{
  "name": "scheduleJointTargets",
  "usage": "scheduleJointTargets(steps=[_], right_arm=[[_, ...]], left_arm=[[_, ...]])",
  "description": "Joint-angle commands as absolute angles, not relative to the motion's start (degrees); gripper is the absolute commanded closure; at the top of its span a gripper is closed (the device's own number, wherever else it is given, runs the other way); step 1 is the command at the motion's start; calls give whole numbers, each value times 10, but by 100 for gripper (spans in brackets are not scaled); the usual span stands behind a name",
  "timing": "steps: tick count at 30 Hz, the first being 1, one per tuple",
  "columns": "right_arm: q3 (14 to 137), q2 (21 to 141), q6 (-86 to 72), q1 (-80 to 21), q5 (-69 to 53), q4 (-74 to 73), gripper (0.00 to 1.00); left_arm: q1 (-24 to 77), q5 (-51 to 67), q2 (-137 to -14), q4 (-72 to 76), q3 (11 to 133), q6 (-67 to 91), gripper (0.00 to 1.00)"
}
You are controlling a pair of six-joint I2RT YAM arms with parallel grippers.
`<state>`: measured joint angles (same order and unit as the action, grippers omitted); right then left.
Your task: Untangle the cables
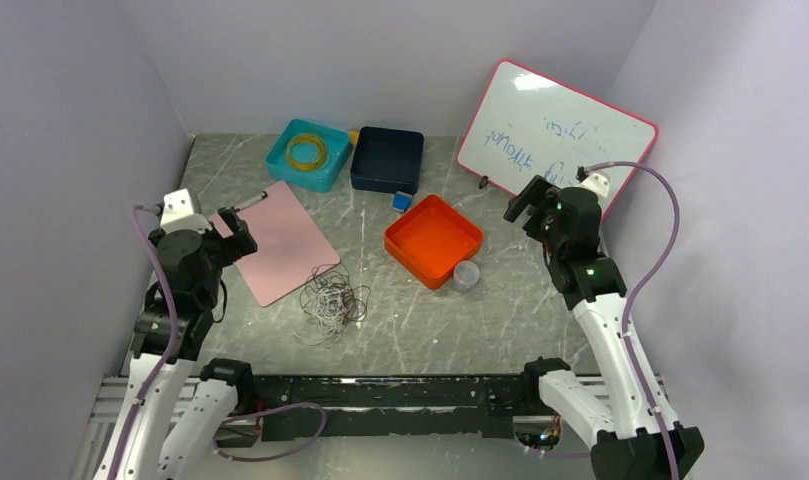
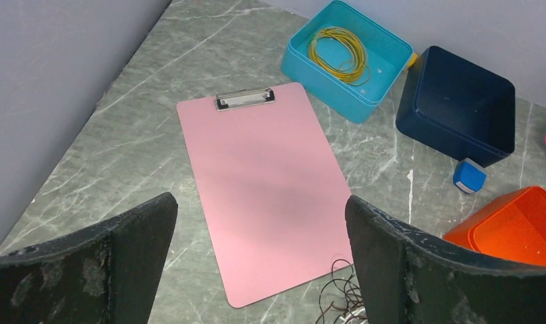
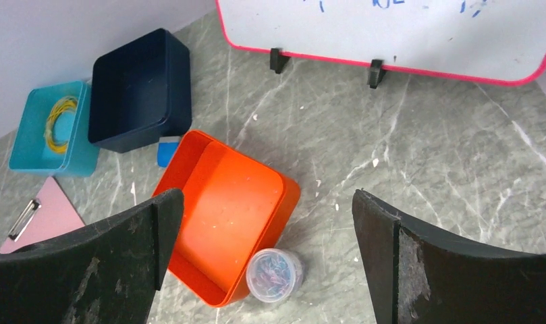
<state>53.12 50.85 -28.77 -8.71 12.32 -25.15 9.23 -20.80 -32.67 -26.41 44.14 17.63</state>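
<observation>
Untangling not begun — the thin white and dark looping cables (image 1: 332,300) lie near-centre, just right of the flat pink clipboard (image 1: 280,240). The left gripper (image 2: 260,206) and right gripper (image 3: 266,199) hover wide open and empty — next, probably pinch a loose loop.

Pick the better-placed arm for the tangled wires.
Left, probably: tangle of thin white and dark wires lies nearest the left gripper; right gripper sits beyond the orange plastic tray.
</observation>
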Motion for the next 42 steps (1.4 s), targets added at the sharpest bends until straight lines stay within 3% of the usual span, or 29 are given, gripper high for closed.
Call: scheduleJointTargets(steps=[1, 7, 15, 23, 27, 35, 42], right_arm=[[537, 501, -281, -88, 157, -259, 0], [534, 506, -299, -89, 161, -259, 0], [549, 537, -260, -88, 116, -272, 0], [561, 600, -227, -95, -58, -238, 0], [580, 648, -238, -139, -44, -231, 0], [701, 823, -228, -324, 69, -208, 0], [819, 983, -208, -380, 106, -161, 0]], left_arm=[[94, -240, -326, -265, 432, 189, 1], [94, -271, -353, -284, 445, 205, 1], [90, -193, -326, -248, 435, 238, 1], [70, -188, -361, -281, 447, 236, 2], [67, -169, -378, -283, 452, 225, 5], [48, -130, -405, -279, 452, 216, 5], [40, -95, -415, -258, 448, 189, 5]])
